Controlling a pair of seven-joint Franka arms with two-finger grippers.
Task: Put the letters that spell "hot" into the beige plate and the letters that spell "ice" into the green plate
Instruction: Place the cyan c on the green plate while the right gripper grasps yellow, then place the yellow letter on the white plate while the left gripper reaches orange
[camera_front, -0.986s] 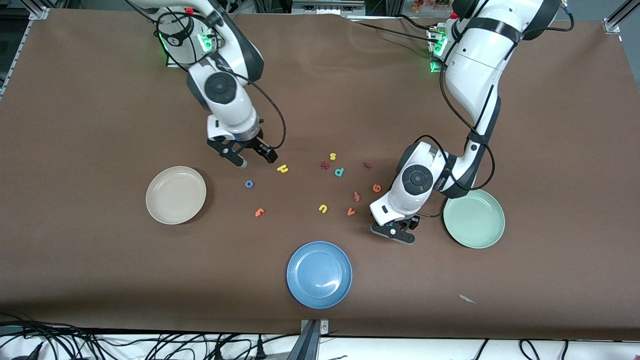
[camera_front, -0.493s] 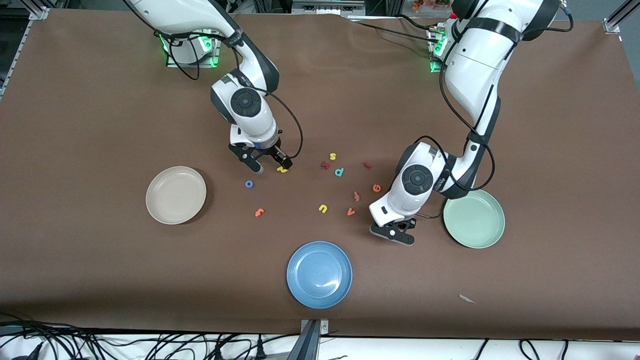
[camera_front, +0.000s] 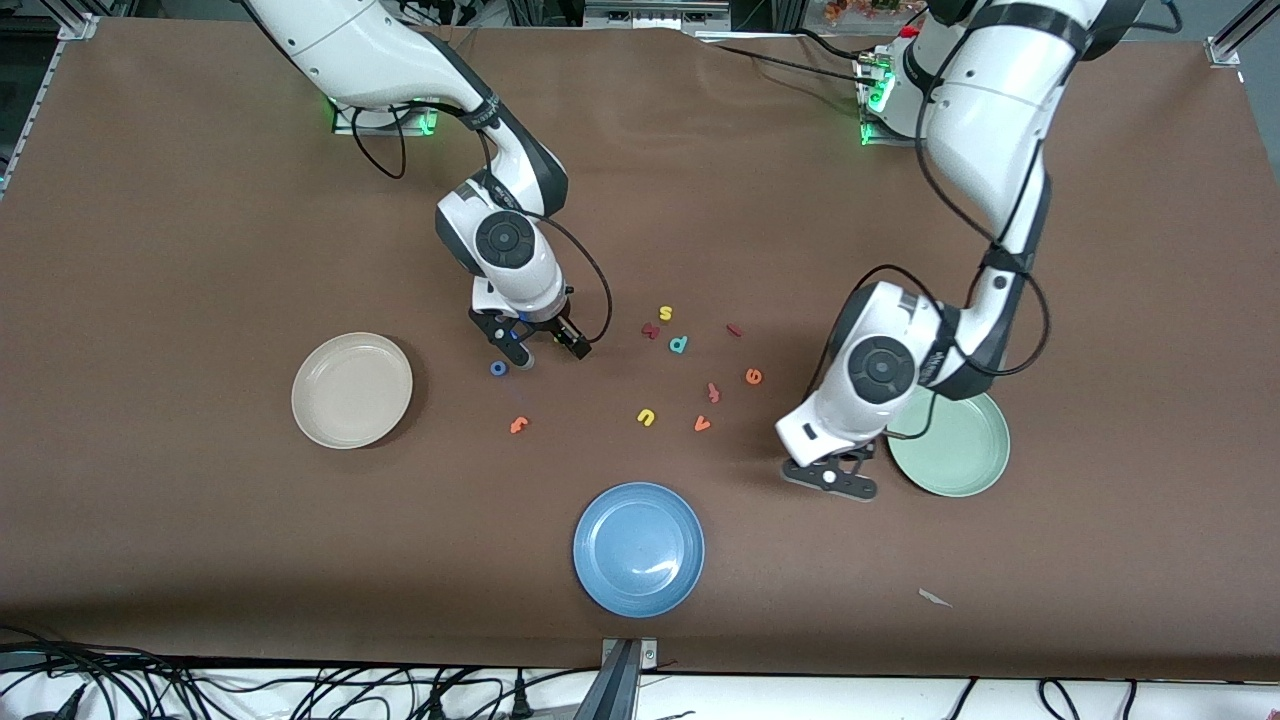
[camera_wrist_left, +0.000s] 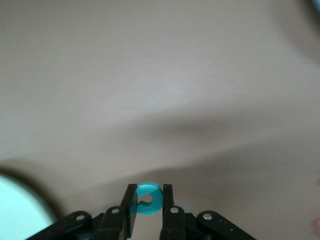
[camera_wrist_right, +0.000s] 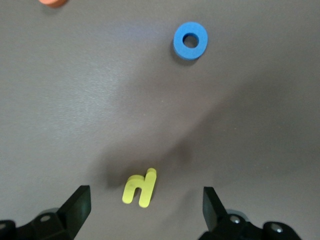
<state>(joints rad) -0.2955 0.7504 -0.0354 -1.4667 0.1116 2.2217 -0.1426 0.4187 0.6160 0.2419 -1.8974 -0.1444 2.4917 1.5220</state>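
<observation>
Teal foam, the little c (camera_wrist_left: 148, 198), is sitting pinched between the closed fingers of the left gripper (camera_front: 830, 478), which is hanging over the brown table (camera_front: 150, 250) just beside the green plate (camera_front: 960, 450). The right gripper (camera_wrist_right: 145, 207) is holding nothing and is spreading its fingers wide around the yellow h (camera_wrist_right: 140, 186), with the blue o (camera_front: 498, 368) lying close by and the beige plate (camera_front: 351, 390) waiting toward the right arm's end.

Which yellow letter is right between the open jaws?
The yellow h. It lies between the right gripper jaws, while the yellow s and yellow u lie apart.
</observation>
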